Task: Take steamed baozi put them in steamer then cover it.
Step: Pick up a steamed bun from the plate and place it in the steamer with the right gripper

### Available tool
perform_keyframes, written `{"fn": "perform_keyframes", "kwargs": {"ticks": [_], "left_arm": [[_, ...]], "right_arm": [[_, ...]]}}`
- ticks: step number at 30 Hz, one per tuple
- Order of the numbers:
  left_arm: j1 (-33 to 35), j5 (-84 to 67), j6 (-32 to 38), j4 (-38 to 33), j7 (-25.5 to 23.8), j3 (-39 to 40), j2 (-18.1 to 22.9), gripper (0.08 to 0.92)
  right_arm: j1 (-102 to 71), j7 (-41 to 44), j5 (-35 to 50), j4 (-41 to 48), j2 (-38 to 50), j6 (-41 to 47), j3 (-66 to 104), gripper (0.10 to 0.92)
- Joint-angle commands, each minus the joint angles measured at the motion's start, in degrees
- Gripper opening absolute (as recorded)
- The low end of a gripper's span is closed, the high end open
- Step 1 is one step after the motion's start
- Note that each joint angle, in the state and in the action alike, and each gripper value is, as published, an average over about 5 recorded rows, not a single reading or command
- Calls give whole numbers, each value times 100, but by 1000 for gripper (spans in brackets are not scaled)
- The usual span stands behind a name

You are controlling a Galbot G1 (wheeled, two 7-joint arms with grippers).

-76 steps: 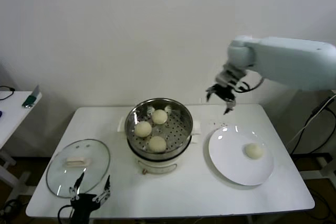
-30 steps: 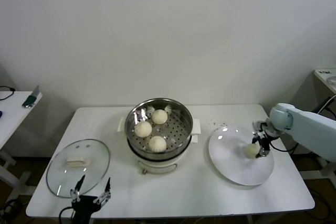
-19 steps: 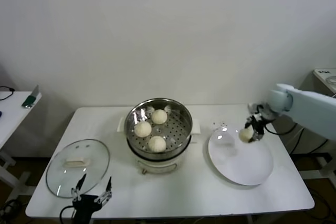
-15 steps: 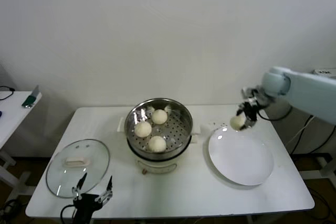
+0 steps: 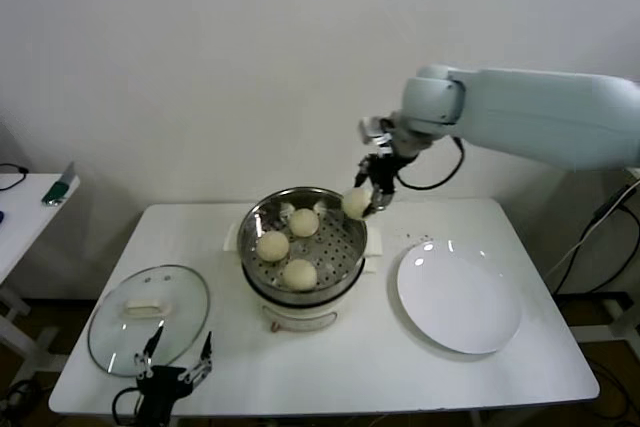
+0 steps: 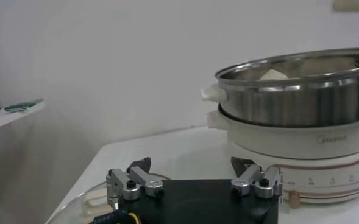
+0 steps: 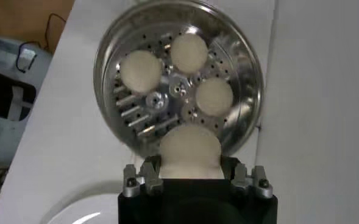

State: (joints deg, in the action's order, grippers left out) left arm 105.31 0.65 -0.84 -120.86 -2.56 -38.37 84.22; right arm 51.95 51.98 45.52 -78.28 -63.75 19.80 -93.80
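My right gripper (image 5: 366,199) is shut on a cream-white baozi (image 5: 356,203) and holds it above the right rim of the steel steamer (image 5: 348,255). In the right wrist view the held baozi (image 7: 189,151) sits between the jaws over the steamer's edge (image 7: 251,79). Three baozi lie in the steamer: one at the back (image 5: 303,222), one at the left (image 5: 272,245), one at the front (image 5: 299,274). The glass cover (image 5: 148,319) with its cream handle lies flat at the table's front left. My left gripper (image 5: 173,360) is open and empty, parked at the cover's near edge.
A flat white plate (image 5: 459,300) lies bare to the right of the steamer. The steamer stands on a cream pot base (image 6: 295,143). A small side table (image 5: 22,209) stands off to the left. A wall runs behind the white table.
My right gripper closed on the last baozi on the plate, lifted it and carried it left to above the steamer's right rim. The plate is now bare. The left arm stayed put.
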Motion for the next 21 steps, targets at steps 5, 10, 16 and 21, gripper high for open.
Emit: {"fn": "perform_keyframes", "kwargs": {"ticks": [5, 10, 16, 21], "left_arm": [[15, -31, 8, 24, -1, -22, -6, 823], [29, -37, 15, 31, 1, -42, -24, 823], [26, -35, -1, 43, 8, -33, -28, 823], [14, -47, -14, 49, 10, -26, -37, 823]], "right_arm": [[-983, -524, -240, 310, -1064, 355, -45, 653], [-1276, -568, -526, 542, -1068, 388, -21, 653], [-1443, -611, -707, 677, -1055, 417, -20, 653], [-1500, -645, -720, 728, -1070, 433, -3, 653]]}}
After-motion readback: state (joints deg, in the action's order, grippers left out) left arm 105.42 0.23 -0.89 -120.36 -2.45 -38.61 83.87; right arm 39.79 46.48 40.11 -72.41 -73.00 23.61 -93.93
